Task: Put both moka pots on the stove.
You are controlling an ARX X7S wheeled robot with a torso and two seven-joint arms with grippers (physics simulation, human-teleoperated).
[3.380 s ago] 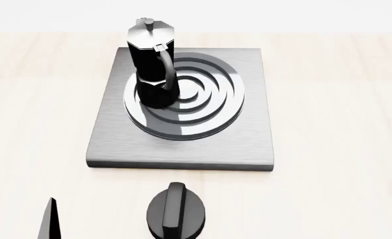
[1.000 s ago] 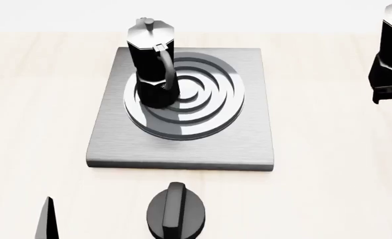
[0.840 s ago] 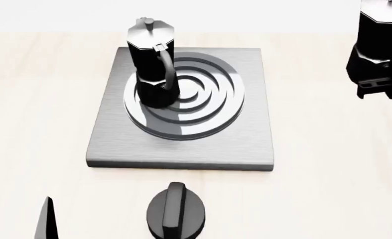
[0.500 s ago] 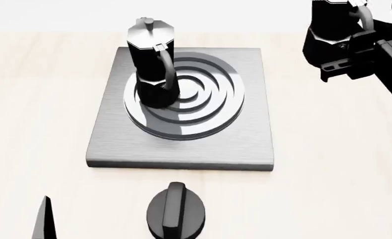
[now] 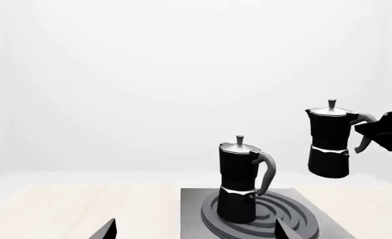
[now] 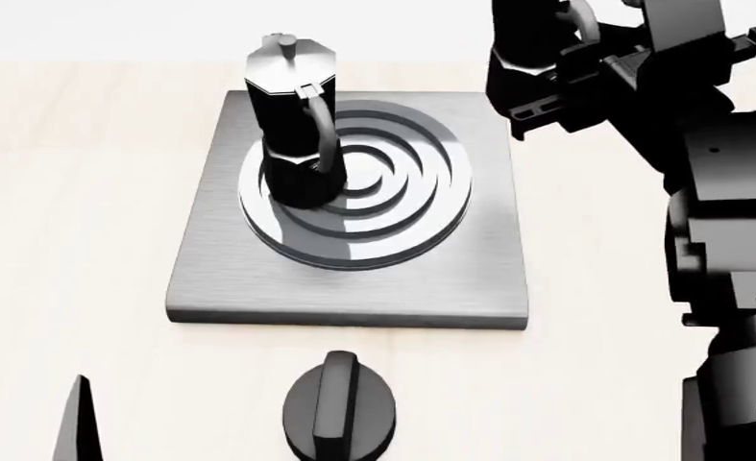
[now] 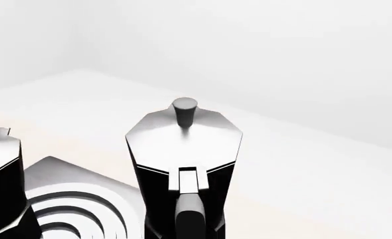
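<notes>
One moka pot (image 6: 293,125) stands upright on the left part of the stove's (image 6: 352,288) ring burner. The second moka pot (image 6: 529,58) hangs in the air over the stove's far right corner, and my right gripper (image 6: 593,60) is shut on its handle. The left wrist view shows this pot (image 5: 328,144) well above the slab and to the right of the standing pot (image 5: 239,184). In the right wrist view the held pot (image 7: 186,164) fills the middle, handle toward the camera. My left gripper (image 5: 192,233) is open and holds nothing, near the table's front left.
A squat black round knob (image 6: 339,408) sits on the table just in front of the stove. My right arm (image 6: 730,240) fills the right side of the head view. Light wooden tabletop (image 6: 83,192) surrounds the stove.
My right arm has come in from the right edge, carrying the second moka pot leftward to the stove's far right corner. The pot on the burner has stayed put.
</notes>
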